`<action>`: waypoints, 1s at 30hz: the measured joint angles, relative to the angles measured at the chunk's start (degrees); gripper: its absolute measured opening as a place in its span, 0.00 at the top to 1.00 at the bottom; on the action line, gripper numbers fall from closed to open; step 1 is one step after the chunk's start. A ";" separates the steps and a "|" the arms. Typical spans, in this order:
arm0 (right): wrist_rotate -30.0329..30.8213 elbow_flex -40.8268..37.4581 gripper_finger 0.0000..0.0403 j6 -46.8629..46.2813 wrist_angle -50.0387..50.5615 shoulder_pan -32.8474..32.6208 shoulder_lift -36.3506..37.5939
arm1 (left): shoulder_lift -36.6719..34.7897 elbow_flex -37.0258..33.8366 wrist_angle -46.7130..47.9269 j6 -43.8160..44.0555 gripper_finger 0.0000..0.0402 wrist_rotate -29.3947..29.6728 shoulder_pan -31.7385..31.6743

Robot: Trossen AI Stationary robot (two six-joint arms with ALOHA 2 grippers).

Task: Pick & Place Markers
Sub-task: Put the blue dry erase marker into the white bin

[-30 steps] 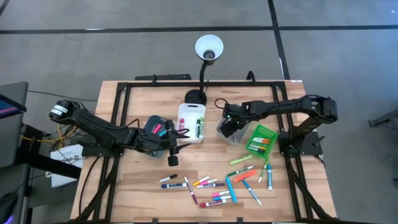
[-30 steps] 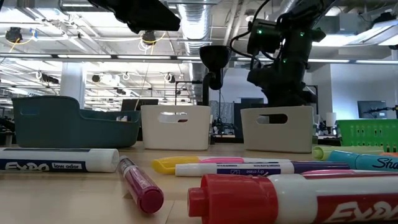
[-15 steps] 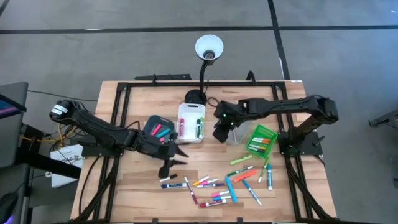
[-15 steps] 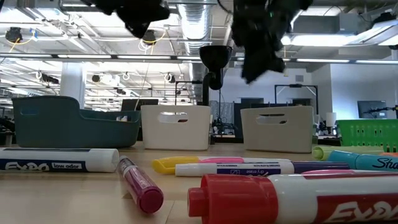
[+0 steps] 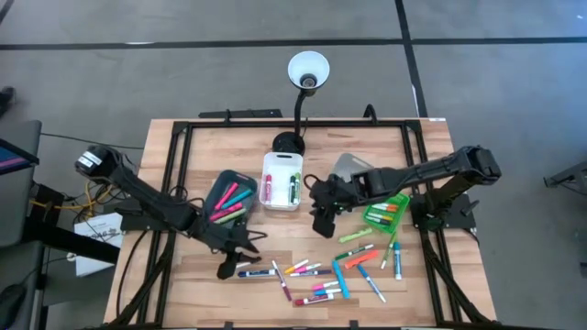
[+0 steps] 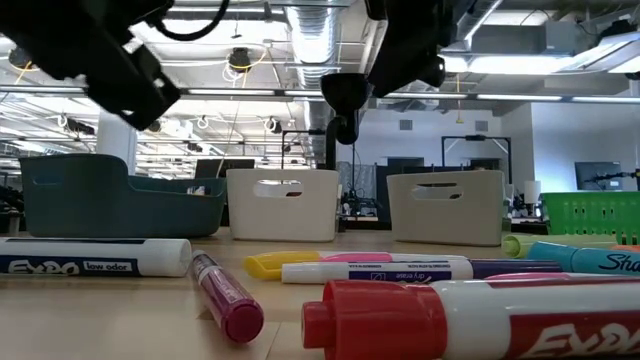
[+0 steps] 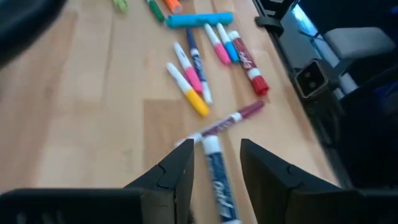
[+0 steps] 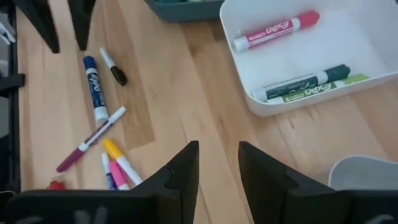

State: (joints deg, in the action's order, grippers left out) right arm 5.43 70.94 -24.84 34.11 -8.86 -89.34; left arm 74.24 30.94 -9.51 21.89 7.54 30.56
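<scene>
Left fingers (image 7: 214, 171) spread, empty, lined up over the blue marker (image 7: 219, 180) at the near-left edge of the loose pile (image 5: 321, 270). I see a dark red marker (image 7: 233, 118) and a small black one (image 8: 114, 66) lying right at its tip. Risk one: if I come down off-centre, a finger lands on the barrel and rolls it, or I pinch the dark red one along with it. Risk two: a skewed grip on one end, so it tips out on the way to a bin.

Right fingers (image 8: 217, 165) also spread, empty, over bare bench (image 5: 275, 234) between the pile and the white bin (image 5: 281, 203). Only the left arm is heading toward the cluster; the two are near each other, so a clash is my main worry if I send both in together.

Farther back: teal bin (image 5: 216, 191) holds pink ones, white bin has red and green, green bin (image 5: 404, 201) a few. Grey bin (image 5: 346, 166) sits just behind the right arm; a careless swing could knock it.
</scene>
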 joint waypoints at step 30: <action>7.00 -0.02 0.75 6.43 -3.79 -1.27 0.00 | 19.98 9.79 12.14 11.86 0.69 -3.75 5.04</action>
State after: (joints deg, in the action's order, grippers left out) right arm 12.43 70.91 -18.41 30.33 -10.13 -89.34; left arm 94.21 40.73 2.63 33.75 3.79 35.59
